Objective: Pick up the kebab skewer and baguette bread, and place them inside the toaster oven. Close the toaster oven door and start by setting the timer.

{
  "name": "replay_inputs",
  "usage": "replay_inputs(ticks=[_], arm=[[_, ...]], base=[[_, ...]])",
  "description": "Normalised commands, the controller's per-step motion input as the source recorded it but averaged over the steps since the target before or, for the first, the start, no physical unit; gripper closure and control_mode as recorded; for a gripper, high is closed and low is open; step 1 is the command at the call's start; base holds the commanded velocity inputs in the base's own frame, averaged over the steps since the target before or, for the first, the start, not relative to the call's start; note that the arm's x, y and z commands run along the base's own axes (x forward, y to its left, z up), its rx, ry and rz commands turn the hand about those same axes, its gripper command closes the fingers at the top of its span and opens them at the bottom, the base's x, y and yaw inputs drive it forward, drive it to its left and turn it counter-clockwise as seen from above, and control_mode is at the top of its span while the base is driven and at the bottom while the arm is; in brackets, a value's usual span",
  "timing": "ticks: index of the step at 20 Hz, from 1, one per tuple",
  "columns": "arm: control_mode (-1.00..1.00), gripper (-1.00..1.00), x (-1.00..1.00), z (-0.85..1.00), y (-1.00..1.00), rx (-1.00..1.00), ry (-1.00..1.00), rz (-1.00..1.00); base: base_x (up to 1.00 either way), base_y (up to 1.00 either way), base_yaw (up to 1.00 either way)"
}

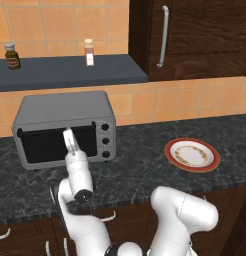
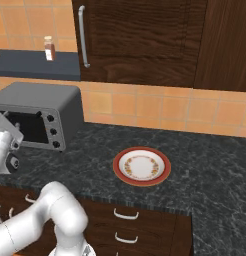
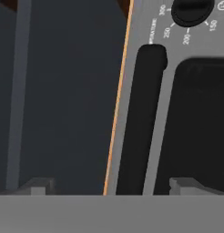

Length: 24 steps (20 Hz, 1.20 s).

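Left base view: we see the toaster oven (image 1: 65, 129), a grey brushed-metal box, on the dark speckled stone tabletop (image 1: 145, 165), with three black round knobs (image 1: 105, 141) in a column on its right front. The toaster oven door (image 1: 54, 143) stands upright, dark glass in a grey frame, and looks shut. Our end effector (image 1: 70, 141) sits right in front of the glass near the door's top edge. The round plate (image 1: 192, 154), red-rimmed with a white glossy centre, lies well apart to the right with nothing on it. We can't spot the kebab skewer or the baguette bread; we judge they're inside the oven, but the glass is too dark to confirm.

Right base view: same layout. The oven is at far left, the plate is near the middle of the tabletop, and the white smooth arm reaches toward the oven front.

Hand view: the fingertips (image 3: 189, 184) are spread wide with nothing between them. The black bar handle (image 3: 143, 123) runs close ahead, and a black temperature knob (image 3: 191, 11) with printed numerals is at the top.

Our read: loading and closing look done, and the timer step is still to come. Next we need to shift to the timer knob, close on it and twist. We can't tell which knob that is.
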Motion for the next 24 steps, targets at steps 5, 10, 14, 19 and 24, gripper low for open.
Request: replay_inputs(ticks=[5,10,14,19,24], arm=[[-1.00,-1.00,-0.73,0.36,0.00,-0.07,0.12,-0.01],[-1.00,-1.00,-0.50,0.13,-0.06,-0.10,0.13,-0.10],[-1.00,-1.00,-0.65,0.18,-0.02,0.25,0.12,-0.39],[-1.00,-1.00,-0.74,0.48,-0.01,0.40,0.18,-0.41],[-1.00,-1.00,-0.58,0.21,0.03,0.41,0.04,-0.47]], base=[[0.00,0.00,0.00],[0.00,0.00,0.00],[0.00,0.00,0.00],[0.00,0.00,0.00],[0.00,0.00,0.00]])
